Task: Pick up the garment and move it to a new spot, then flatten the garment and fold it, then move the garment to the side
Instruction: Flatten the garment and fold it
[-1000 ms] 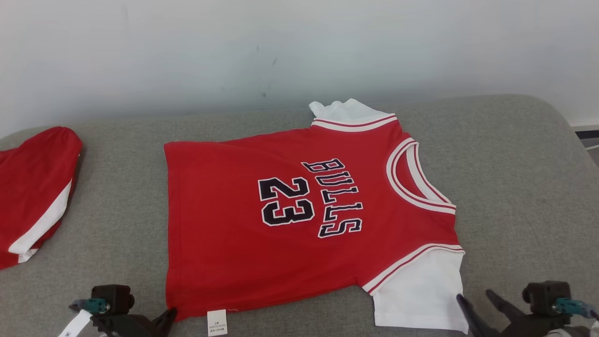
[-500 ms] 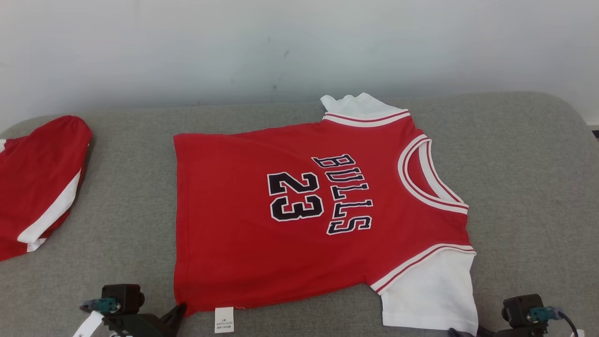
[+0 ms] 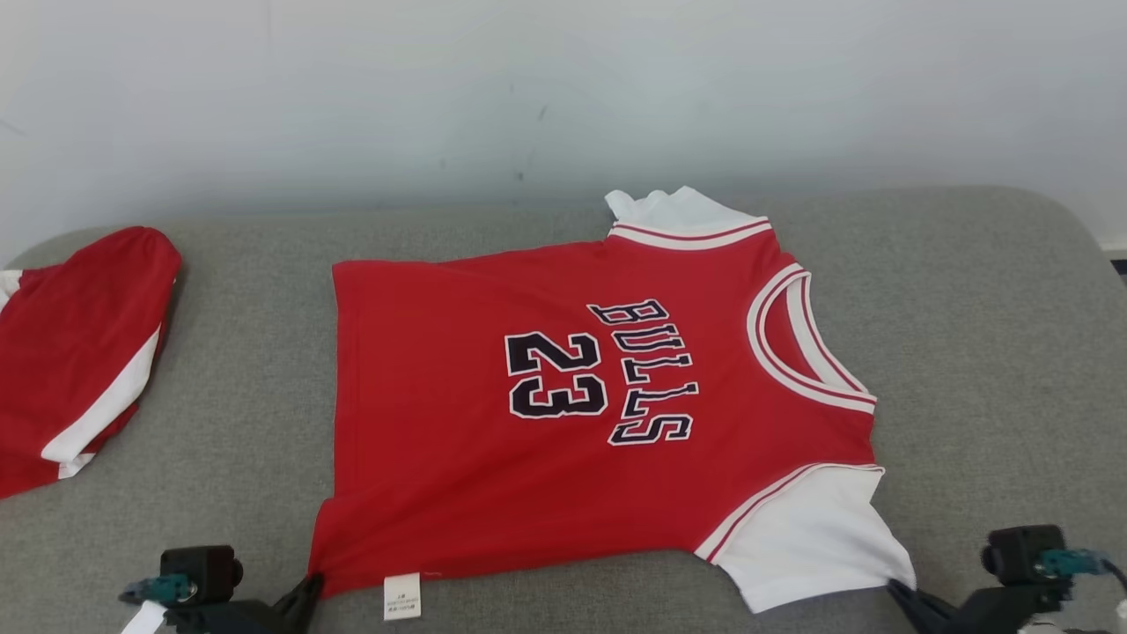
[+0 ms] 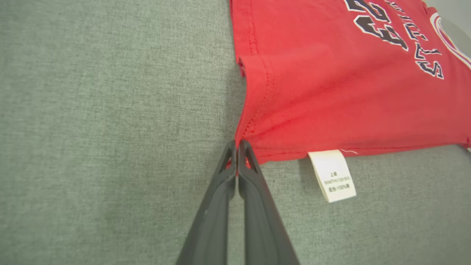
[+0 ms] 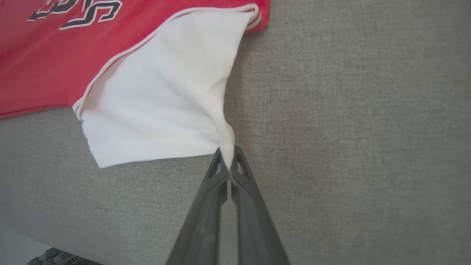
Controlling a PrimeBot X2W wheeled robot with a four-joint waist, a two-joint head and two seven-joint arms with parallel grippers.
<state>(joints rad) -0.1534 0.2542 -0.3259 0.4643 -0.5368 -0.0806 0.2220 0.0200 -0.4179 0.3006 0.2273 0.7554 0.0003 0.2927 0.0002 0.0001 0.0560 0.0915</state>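
Grey cushion (image 3: 968, 308) against a white wall (image 3: 563, 88). Red jersey (image 3: 528, 458) lies flat mid-cushion, collar toward the right edge. Left claw (image 4: 237, 147) pressed together on its near hem corner; right claw (image 5: 228, 154) pinching the near white sleeve (image 5: 158, 103) tip. Second red garment (image 3: 79, 343) at left edge.

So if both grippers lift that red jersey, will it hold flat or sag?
Probably floppy: the jersey puckers where the left gripper pinches its hem. It would likely sag between that and the right gripper on the white sleeve.
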